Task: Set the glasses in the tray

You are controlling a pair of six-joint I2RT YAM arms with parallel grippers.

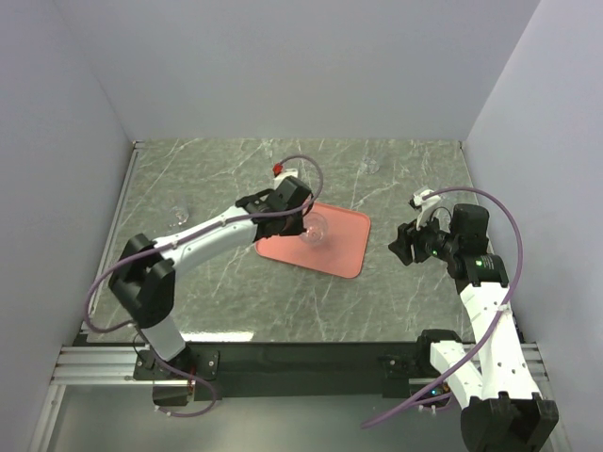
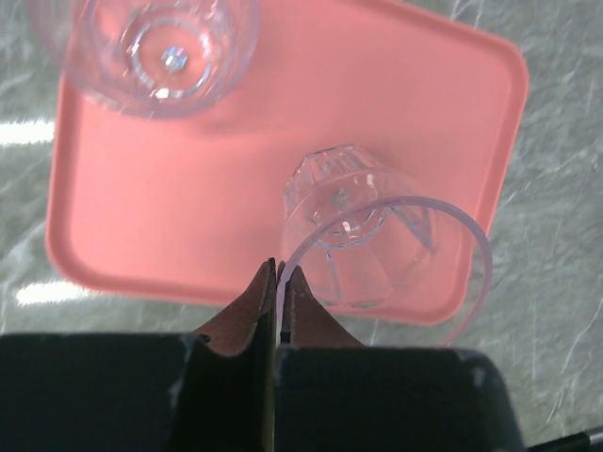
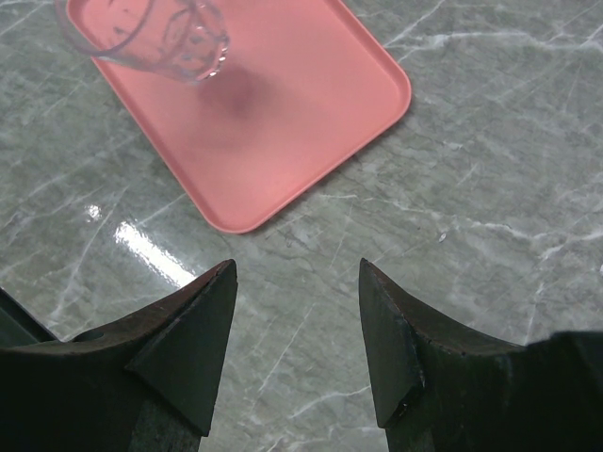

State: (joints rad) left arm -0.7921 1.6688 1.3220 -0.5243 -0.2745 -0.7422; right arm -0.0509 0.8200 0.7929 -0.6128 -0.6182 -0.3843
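Jaws on your left arm are pinched tight on the rim of the held glass (image 2: 350, 247), which hangs base down, its axis near upright, over the tray (image 2: 188, 188). Whether the base touches yet, I cannot tell. A second glass (image 2: 151, 47) stands upright in the tray, apart from it. Your right jaws gape wide and empty over the worktop (image 3: 471, 188), just beside the tray. You likely need only lower and release. A loose glass (image 1: 179, 215) on the worktop lies nearer your left arm.

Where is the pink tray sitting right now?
In the top view the tray lies mid-table between the two arms, with the left end effector holding a glass by its rim above it.
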